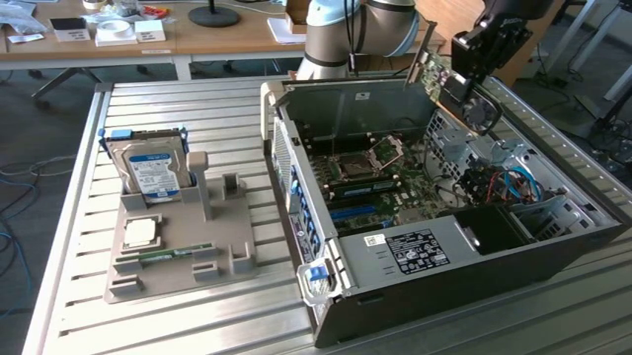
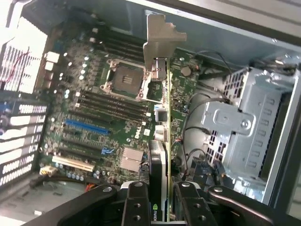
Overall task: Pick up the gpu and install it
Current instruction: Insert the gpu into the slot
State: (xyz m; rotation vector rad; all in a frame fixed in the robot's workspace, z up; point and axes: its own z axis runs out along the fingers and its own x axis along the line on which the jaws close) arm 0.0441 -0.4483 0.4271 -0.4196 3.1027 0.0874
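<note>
1. Gripping the gpu (image 1: 433,74) with the pincer (image 1: 459,85), clenched on both faces of the card's near end.
2. Holding it edge-on, silver bracket (image 2: 162,40) farthest from the wrist, above the far side of the open computer case (image 1: 474,288); not yet seated.
3. Inside the case: motherboard (image 1: 380,181) with bare CPU socket (image 1: 348,166), drive cage (image 2: 244,127), coloured cables (image 1: 508,185).
4. On the exterior view's left, a grey holder tray (image 1: 177,277) carrying an upright hard drive (image 1: 153,174), a square chip (image 1: 141,231) and a flat RAM stick (image 1: 176,255).
5. Beneath both, a slatted metal table (image 1: 197,103); behind, a wooden table (image 1: 217,41) bearing small boxes (image 1: 148,31) and a tape roll (image 1: 114,27).
</note>
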